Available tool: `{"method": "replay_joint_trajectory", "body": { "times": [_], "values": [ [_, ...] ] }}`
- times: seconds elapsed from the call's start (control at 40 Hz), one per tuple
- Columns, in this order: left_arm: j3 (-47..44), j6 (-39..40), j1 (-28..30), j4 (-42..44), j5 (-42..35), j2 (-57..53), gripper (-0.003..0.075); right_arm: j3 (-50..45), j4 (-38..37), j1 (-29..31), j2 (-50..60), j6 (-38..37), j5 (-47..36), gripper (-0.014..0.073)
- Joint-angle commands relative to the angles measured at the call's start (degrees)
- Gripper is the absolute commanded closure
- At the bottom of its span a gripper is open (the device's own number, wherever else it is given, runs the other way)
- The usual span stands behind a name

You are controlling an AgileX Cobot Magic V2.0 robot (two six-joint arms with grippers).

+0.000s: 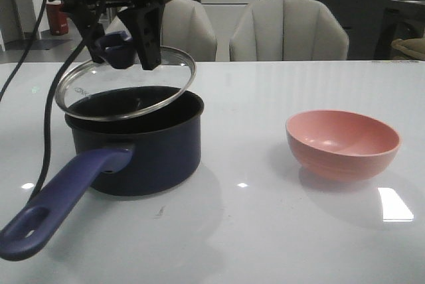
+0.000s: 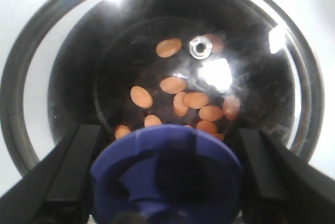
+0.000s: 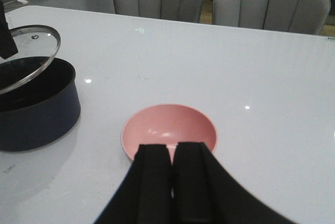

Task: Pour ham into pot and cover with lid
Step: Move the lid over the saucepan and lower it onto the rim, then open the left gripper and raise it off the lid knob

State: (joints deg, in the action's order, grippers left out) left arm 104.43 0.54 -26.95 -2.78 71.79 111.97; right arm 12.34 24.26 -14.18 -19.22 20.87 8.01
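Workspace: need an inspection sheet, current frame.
Surface: white glossy table, glare spots, small dark mark in front of the pot.
Pot: upright, handle toward the camera.
Ham: slices in the pot, seen through the glass.
Lid: tilted above the pot, not seated.
Bowl: pink, upright, empty.
Clutter: nothing seen.
Left pincer: shut on the lid's blue knob.
Right pincer: shut, holding nothing, short of the bowl.
Cables: black cable hanging beside the pot.
Surroundings: two pale chairs behind the table.
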Motion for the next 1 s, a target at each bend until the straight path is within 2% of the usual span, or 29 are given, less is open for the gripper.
{"method": "replay_joint_trajectory", "body": {
  "times": [0.0, 0.38, 0.48, 0.55, 0.7, 0.78, 0.85, 0.98],
  "values": [
    [1.61, -0.03, -0.40, -0.57, 0.89, -1.82, 0.0512, 1.63, 0.41, -0.02, -0.06, 0.53, -3.98, 0.0446],
    [1.61, -0.03, -0.40, -1.32, 0.89, 0.93, 0.0511, 1.63, 0.41, -0.02, -0.06, 0.53, -3.98, 0.0446],
    [1.61, -0.03, -0.40, -1.50, 0.89, 1.21, 0.0490, 1.63, 0.41, -0.02, -0.06, 0.53, -3.98, 0.0446],
    [1.61, -0.03, -0.40, -1.50, 0.89, 1.21, 0.0433, 1.63, 0.41, -0.02, -0.06, 0.53, -3.98, 0.0446],
    [1.61, -0.03, -0.40, -1.50, 0.89, 1.21, 0.0213, 1.63, 0.41, -0.02, -0.06, 0.53, -3.98, 0.0446],
    [1.61, -0.03, -0.40, -1.50, 0.89, 1.21, 0.0142, 1.63, 0.41, -0.02, -0.06, 0.53, -3.98, 0.0446],
    [1.77, -0.03, -0.40, -1.50, 0.89, 1.21, 0.0121, 1.63, 0.41, -0.02, -0.06, 0.53, -3.98, 0.0446],
    [4.20, -0.03, -0.40, -1.50, 0.89, 1.07, 0.0138, 1.63, 0.41, -0.02, -0.06, 0.53, -3.98, 0.0446]
  ]
}}
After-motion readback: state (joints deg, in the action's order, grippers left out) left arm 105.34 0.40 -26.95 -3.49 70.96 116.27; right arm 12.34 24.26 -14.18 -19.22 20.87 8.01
